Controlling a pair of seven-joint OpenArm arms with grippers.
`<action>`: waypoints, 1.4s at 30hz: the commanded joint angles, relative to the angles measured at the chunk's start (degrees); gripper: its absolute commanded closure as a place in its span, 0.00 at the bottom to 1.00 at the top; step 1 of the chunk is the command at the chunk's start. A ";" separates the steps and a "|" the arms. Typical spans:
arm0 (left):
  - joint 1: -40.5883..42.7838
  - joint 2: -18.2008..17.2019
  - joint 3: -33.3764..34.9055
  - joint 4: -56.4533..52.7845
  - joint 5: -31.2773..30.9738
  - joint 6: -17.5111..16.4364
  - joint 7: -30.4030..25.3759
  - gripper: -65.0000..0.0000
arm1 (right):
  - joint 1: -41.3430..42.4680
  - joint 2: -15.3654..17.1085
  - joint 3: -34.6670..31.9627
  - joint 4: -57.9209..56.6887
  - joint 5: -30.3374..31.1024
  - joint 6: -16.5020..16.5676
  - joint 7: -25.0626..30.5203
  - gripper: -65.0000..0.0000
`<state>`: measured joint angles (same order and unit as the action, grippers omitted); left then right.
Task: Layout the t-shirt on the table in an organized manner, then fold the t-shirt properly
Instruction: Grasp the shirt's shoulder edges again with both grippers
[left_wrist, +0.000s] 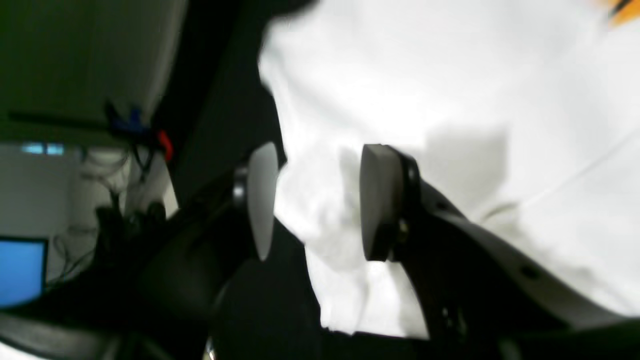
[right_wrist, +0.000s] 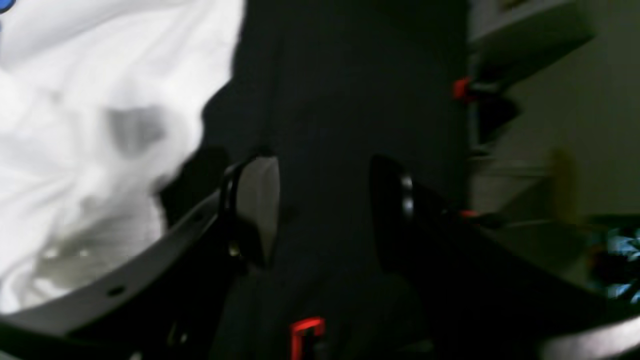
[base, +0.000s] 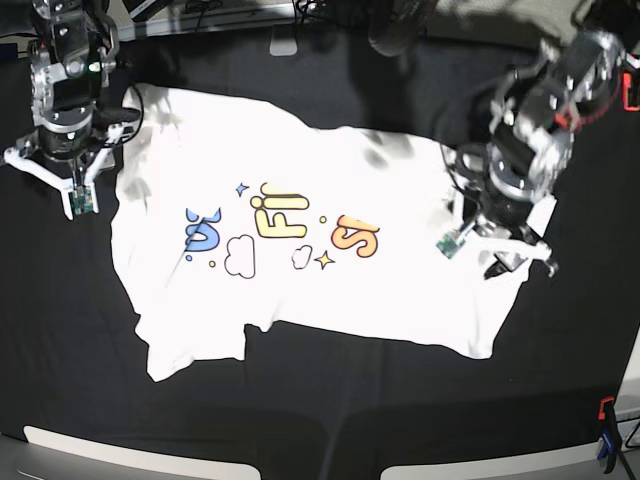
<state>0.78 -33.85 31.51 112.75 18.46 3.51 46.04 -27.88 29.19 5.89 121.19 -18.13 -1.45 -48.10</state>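
The t-shirt (base: 300, 250) lies spread on the black table (base: 330, 400) with its coloured print facing up. My left gripper (base: 497, 235) hangs over the shirt's right edge. In the left wrist view its jaws stand open (left_wrist: 320, 200), with a rumpled fold of the white t-shirt (left_wrist: 425, 75) lying between and below the fingers (left_wrist: 380, 200). My right gripper (base: 70, 150) is just off the shirt's left edge. In the right wrist view it is open (right_wrist: 325, 205) over bare black table (right_wrist: 340, 100), and the t-shirt (right_wrist: 90, 125) lies just left of its fingers (right_wrist: 260, 200).
Red clamps (right_wrist: 307, 335) (right_wrist: 460, 89) grip the table's edges, and a red and blue clamp (base: 605, 430) sits at the near right corner. A blue and red clamp (left_wrist: 140, 127) and a blue screen (left_wrist: 20, 270) show beyond the table's edge. A small white object (base: 283, 45) lies at the back.
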 joint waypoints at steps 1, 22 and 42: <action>1.11 -0.46 -0.39 2.64 0.76 1.03 -0.63 0.62 | -0.76 0.63 0.42 2.69 0.57 1.01 1.66 0.56; 11.89 -0.46 -0.39 -5.68 1.01 1.09 -0.66 0.62 | -19.26 4.96 0.09 0.72 7.65 13.51 1.79 0.56; 11.89 -0.46 -0.39 -5.68 0.98 1.27 -0.68 0.62 | -15.82 4.79 -4.52 -5.42 13.42 15.37 2.89 0.56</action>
<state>12.99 -33.82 31.44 106.21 18.87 3.90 46.30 -43.11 33.32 1.10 114.80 -4.43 14.00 -45.52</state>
